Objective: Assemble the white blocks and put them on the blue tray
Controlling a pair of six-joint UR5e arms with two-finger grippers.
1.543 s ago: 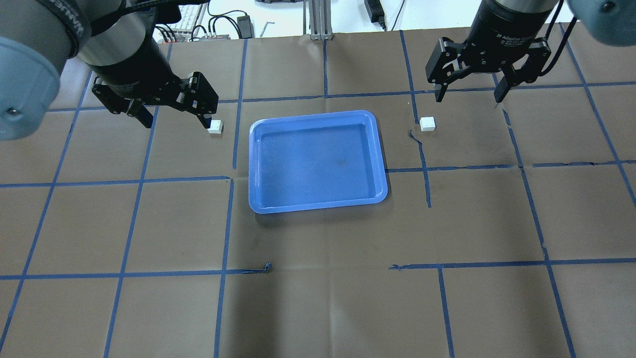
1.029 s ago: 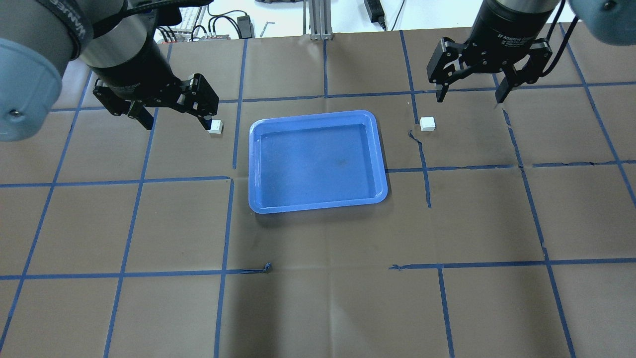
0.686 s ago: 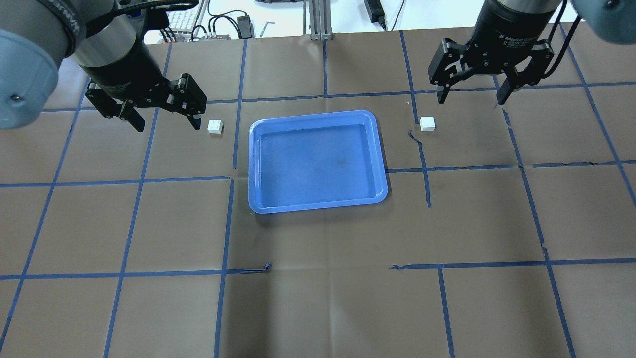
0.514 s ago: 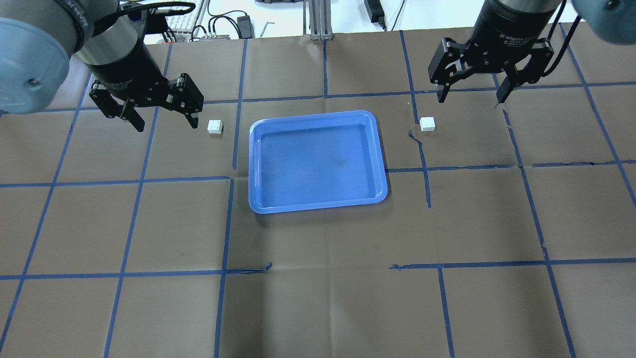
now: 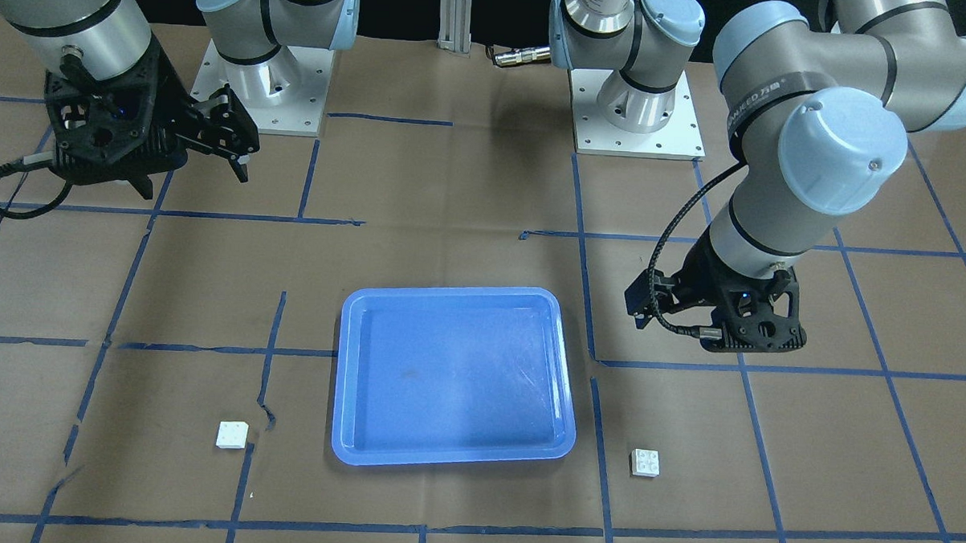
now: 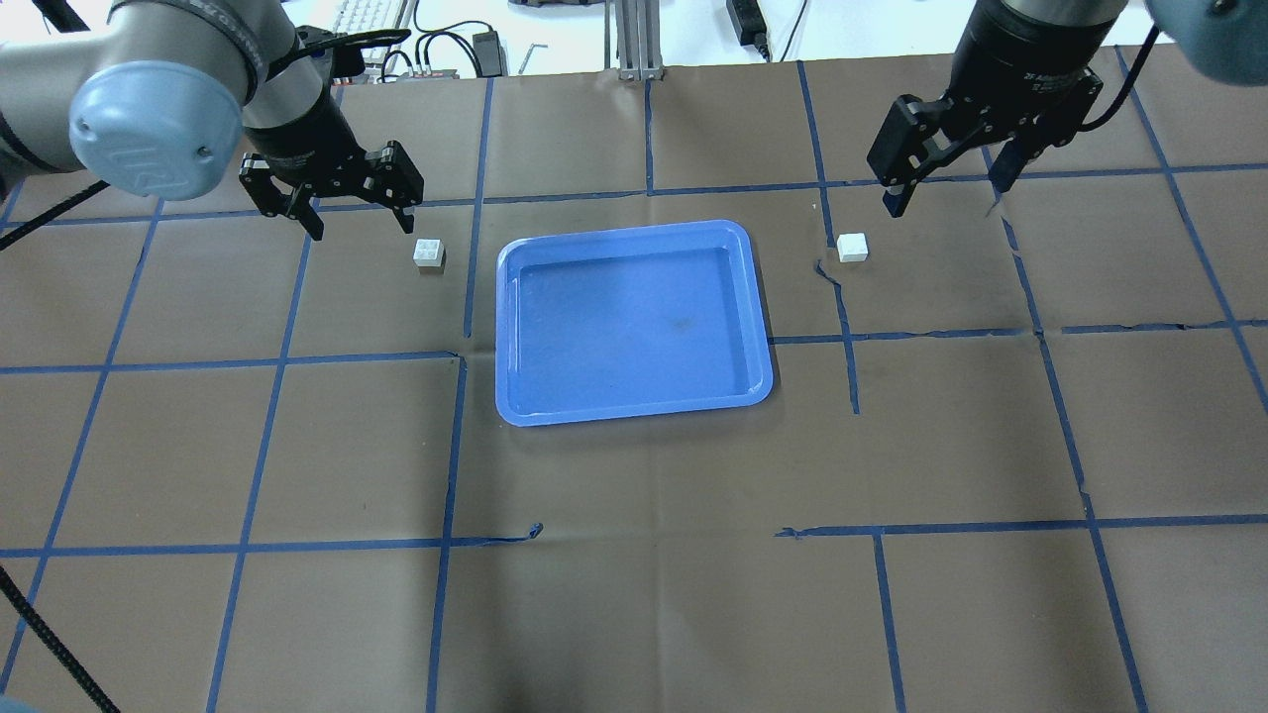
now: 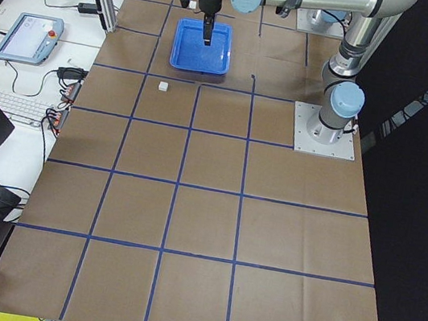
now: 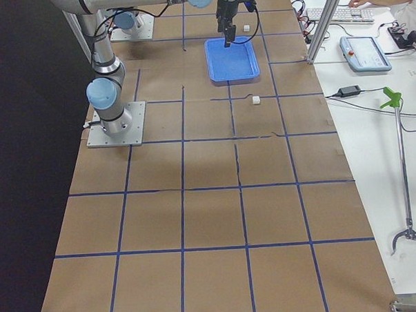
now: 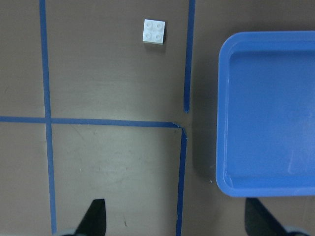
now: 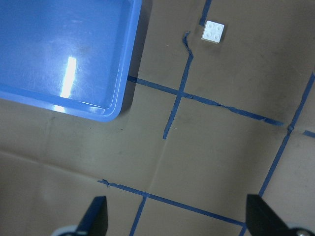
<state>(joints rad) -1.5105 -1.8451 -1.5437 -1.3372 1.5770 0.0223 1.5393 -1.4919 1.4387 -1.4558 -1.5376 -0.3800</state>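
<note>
Blue tray [image 6: 634, 327] sits mid desk [image 6: 644, 604], its long side running left-right in the overhead view; its glossy floor shows only glare and a faint smudge. Both white blocks lie on the desk outside it, studs up and unjoined. Left block [image 6: 428, 254] is near the tray's far left corner, and right block [image 6: 852, 247] is off the far right corner, beside a torn strip of tape [image 6: 830, 272]. Each block sits slightly skewed to the tape lines [image 6: 451, 446]. Left end effector [image 6: 362, 223] hangs spread, up-left of the left block in the overhead view, apart from it. Right end effector [image 6: 946, 193] is spread too, up-right of the right block, apart. Wrist views cut the fingers off at the bottom edge. Front view hides the left fingers under the wrist. Blocks are mere specks in the side views.
</note>
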